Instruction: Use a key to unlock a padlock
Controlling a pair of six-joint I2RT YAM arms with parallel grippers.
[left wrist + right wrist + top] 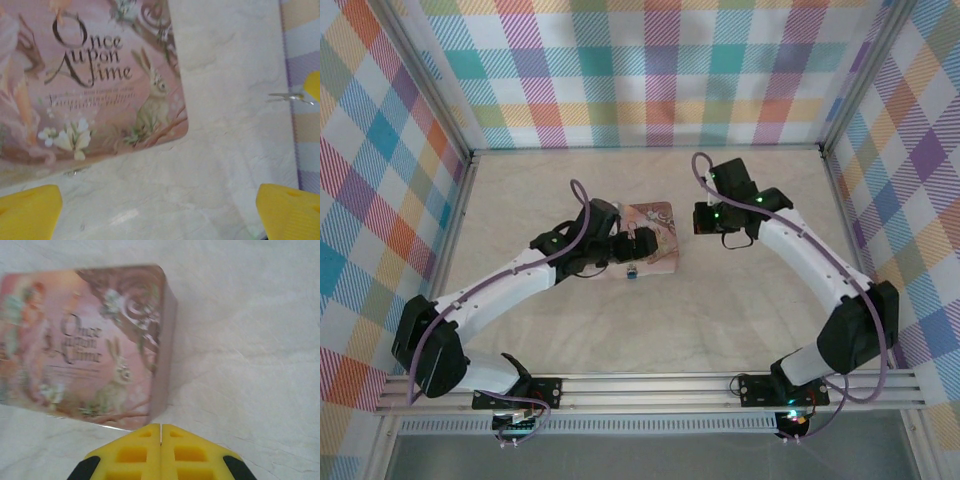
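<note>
My left claw (pixel 160 214) stands spread as wide as it goes and holds nothing, hovering over the near side of the pink tin (pixel 100 80). My right claw (pixel 160 432) is pressed shut just right of the tin. In the left wrist view a thin grey sliver, the key (pixel 286 96), juts from its yellow tip, so I take it the key is pinched there. The padlock (pixel 632 272) is a small bluish speck hanging on the front of the tin, at its near edge and close to my left claw.

The step in hand, as I judge it, is to take the key from my right claw with my left. To do it well I should bring my open left claw up to the right one's tip, around the key. I should close on the key while my right claw holds it, and leave the padlock on the tin.
</note>
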